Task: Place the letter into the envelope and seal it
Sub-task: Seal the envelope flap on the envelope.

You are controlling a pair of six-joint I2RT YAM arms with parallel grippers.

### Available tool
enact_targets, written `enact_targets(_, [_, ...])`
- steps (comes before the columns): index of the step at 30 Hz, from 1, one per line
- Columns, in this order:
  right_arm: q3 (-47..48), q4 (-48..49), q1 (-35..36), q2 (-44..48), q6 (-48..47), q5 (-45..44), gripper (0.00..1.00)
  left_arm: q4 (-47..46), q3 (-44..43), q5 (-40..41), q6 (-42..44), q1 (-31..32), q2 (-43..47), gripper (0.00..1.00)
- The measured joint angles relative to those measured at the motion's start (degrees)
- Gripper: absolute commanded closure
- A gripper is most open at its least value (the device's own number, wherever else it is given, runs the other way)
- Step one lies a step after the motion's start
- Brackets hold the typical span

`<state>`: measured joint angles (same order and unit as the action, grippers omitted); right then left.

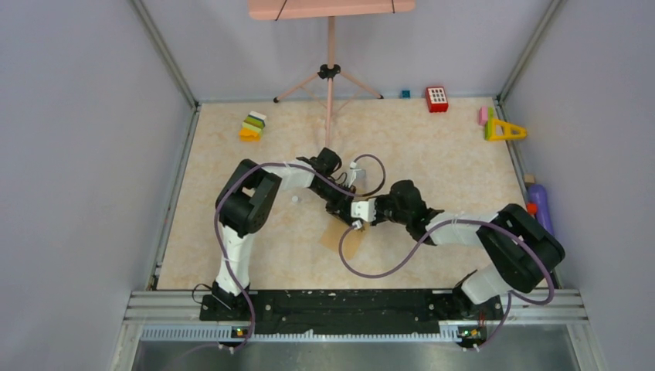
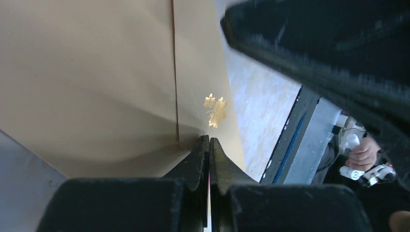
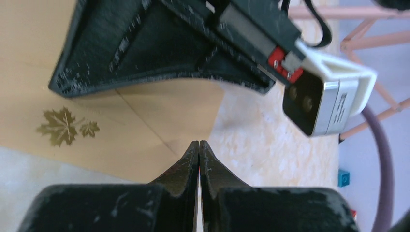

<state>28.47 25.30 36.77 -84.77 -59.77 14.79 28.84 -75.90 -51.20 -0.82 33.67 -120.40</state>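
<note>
The envelope (image 3: 169, 108) is light, floppy kraft paper, best pinched by an edge. The left gripper (image 2: 209, 141) is shut over its face, not pinching its edge. The right gripper (image 3: 198, 144) is closed over its face, hold unclear.

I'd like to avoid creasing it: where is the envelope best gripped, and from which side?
Take the envelope by its outer margin, coming in edge-on along its plane, one finger on each face. It is flat and thin, so probably only an edge pinch suits it. The left gripper and right gripper are both shut over its face, clear of the gold leaf mark; the left is not pinching its border, and the right's hold is unclear.
</note>
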Motion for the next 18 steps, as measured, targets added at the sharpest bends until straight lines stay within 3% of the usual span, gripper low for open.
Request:
enact_targets(8, [-2.5, 4.1, 5.8, -1.6, -4.4, -0.5, 1.00, -3.6, 1.9, -2.6, -3.3, -0.8, -0.1, 1.00])
enact_targets(18, [-2.9, 3.4, 6.2, -5.0, -8.3, -1.4, 1.00, -6.1, 3.4, -4.8, -5.1, -2.4, -0.1, 1.00])
